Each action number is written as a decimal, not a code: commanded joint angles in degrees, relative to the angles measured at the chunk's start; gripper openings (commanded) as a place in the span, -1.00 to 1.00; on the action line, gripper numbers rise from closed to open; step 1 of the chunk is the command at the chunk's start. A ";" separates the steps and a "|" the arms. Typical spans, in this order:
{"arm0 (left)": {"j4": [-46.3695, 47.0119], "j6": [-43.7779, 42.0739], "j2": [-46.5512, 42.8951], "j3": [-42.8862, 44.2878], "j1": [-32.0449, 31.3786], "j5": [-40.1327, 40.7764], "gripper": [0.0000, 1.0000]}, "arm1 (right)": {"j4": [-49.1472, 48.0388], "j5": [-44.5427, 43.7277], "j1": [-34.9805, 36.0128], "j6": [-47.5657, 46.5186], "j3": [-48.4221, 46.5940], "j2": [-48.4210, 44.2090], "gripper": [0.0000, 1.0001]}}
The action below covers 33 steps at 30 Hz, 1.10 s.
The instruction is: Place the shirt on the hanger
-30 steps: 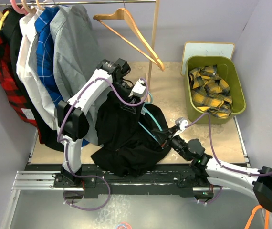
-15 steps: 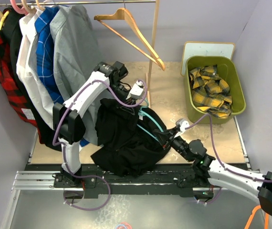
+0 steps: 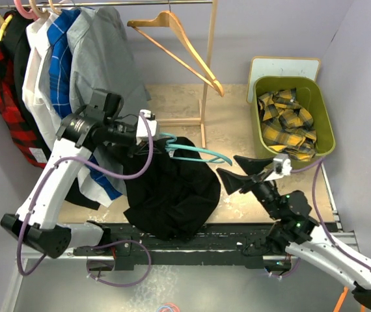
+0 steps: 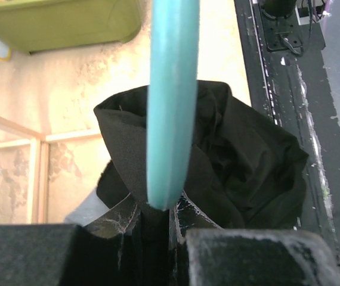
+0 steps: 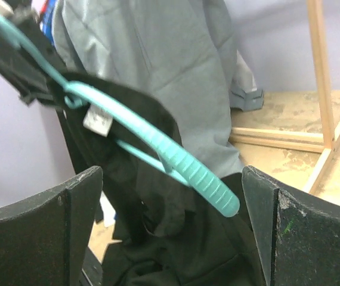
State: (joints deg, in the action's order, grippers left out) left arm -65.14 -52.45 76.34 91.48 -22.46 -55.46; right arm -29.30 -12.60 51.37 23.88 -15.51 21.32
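My left gripper [image 3: 149, 134] is shut on the teal hanger [image 3: 195, 151] near its hook and holds it above the table. In the left wrist view the hanger [image 4: 171, 101] runs straight out from the shut jaws of that gripper [image 4: 158, 217]. The black shirt [image 3: 172, 192] hangs from the hanger's left part, and its hem rests by the table's near edge. The hanger's ribbed right end [image 5: 209, 187] sticks out bare. A white label [image 5: 97, 119] shows at the neck. My right gripper [image 3: 239, 171] is open just right of that bare end, touching nothing, with its fingers [image 5: 39, 223] wide apart.
Several garments hang on the rail at back left, the grey shirt [image 3: 101, 58] closest to my left arm. A wooden hanger [image 3: 179, 45] hangs beside the wooden post [image 3: 206, 84]. A green bin [image 3: 325, 117] holding a yellow plaid garment stands at the right.
My right gripper has let go, opened wide and drawn back to the right. The left arm has swung left, carrying the hanger and the shirt with it.
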 commanded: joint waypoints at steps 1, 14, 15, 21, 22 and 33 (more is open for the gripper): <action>7.78 9.00 -5.68 -5.71 0.09 3.82 -1.00 | 11.77 -3.18 0.22 4.30 -4.90 -7.53 1.00; 15.37 21.68 -11.09 -7.43 10.49 -2.79 -1.00 | 3.59 0.19 0.29 20.49 -0.09 1.76 0.83; 15.14 21.68 -11.24 -7.30 11.01 -3.16 -1.00 | 0.76 -0.42 0.30 20.87 0.48 3.13 0.80; 14.40 21.38 -10.87 -6.93 13.31 -5.22 -1.00 | -11.31 2.81 0.29 19.08 -4.81 22.16 0.70; 13.75 20.86 -10.55 -6.40 13.32 -5.33 -1.00 | -14.09 3.76 0.30 19.80 -4.78 24.96 0.69; 12.58 18.74 -7.50 -4.73 13.32 -5.32 -1.00 | -32.51 8.20 0.30 23.39 -5.14 40.50 0.53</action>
State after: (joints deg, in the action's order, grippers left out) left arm -53.98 -32.38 68.47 84.09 -9.50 -58.59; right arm -51.09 -6.55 51.42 45.91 -18.04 59.88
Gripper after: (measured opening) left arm 0.162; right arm 0.789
